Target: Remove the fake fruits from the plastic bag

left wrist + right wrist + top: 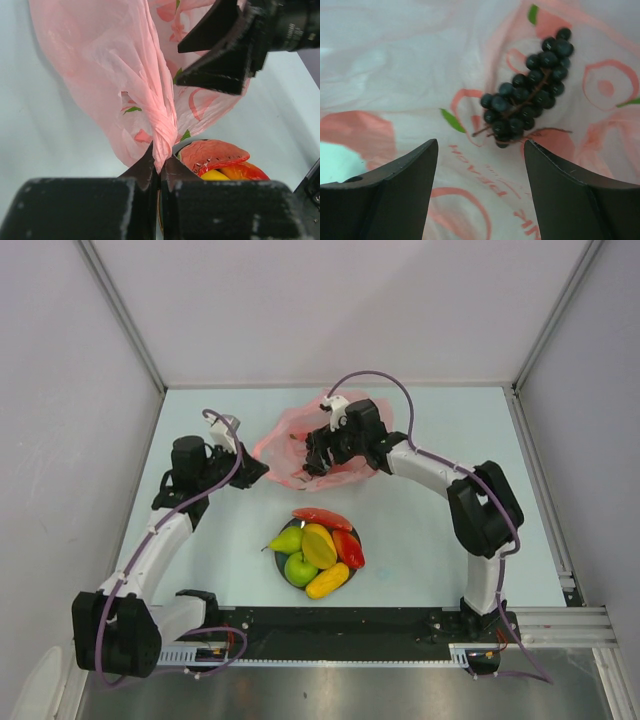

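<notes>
At twelve o'clock on the bench (410, 570): crinkled pink plastic bag (290, 435), dark purple grapes (527, 92) lying on its printed film. At the bag's eight o'clock edge: left end effector (159, 169), clamped tight on a twisted strand of the film. Just short of the grapes: right end effector (480, 145), jaws spread wide, gripping nothing. At six o'clock from the bag, apart from it: dark plate (357, 533) carrying watermelon slice (322, 517), green pear (287, 540), green apple (300, 568), yellow mango pieces (319, 545), red piece (349, 548).

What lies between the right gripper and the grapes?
Only a bare stretch of the plastic bag, no other fruit. The right wrist view shows it, right gripper open short of the grapes.
</notes>
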Available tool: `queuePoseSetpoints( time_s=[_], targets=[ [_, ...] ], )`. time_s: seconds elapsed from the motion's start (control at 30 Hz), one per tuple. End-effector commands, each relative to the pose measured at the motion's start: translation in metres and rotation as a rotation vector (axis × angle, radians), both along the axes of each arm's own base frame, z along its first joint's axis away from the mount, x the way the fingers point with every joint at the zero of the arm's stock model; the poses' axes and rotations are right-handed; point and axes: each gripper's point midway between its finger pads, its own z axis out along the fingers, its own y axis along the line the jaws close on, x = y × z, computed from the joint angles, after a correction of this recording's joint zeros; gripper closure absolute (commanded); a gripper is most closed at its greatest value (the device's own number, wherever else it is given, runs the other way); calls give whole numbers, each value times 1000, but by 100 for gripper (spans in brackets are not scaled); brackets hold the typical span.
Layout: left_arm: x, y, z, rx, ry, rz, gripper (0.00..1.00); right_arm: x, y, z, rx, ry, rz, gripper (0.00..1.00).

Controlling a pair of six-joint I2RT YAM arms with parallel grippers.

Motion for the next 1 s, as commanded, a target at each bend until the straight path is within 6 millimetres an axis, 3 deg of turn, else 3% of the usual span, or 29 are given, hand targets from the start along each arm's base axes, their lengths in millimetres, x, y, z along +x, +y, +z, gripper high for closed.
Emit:
queuePoseSetpoints(
  time_s=[0.0, 0.2, 0.53, 0.8, 0.97],
  targets=[
    [-3, 3, 7, -2, -26, 11, 98, 20, -5, -16, 60, 93, -106, 26],
    [-1, 4, 11, 3, -35, 13, 98, 23, -2, -47, 28, 154, -152, 28],
    [-3, 4, 4, 10, -6, 6, 98, 47, 4, -90, -65, 162, -240, 30],
    [-2, 4, -6, 15, 21, 7, 98, 46, 5, -120, -130, 191, -284, 34],
    [0, 5, -9, 13, 29, 13, 98, 50, 7, -127, -158, 157, -304, 56]
  ],
)
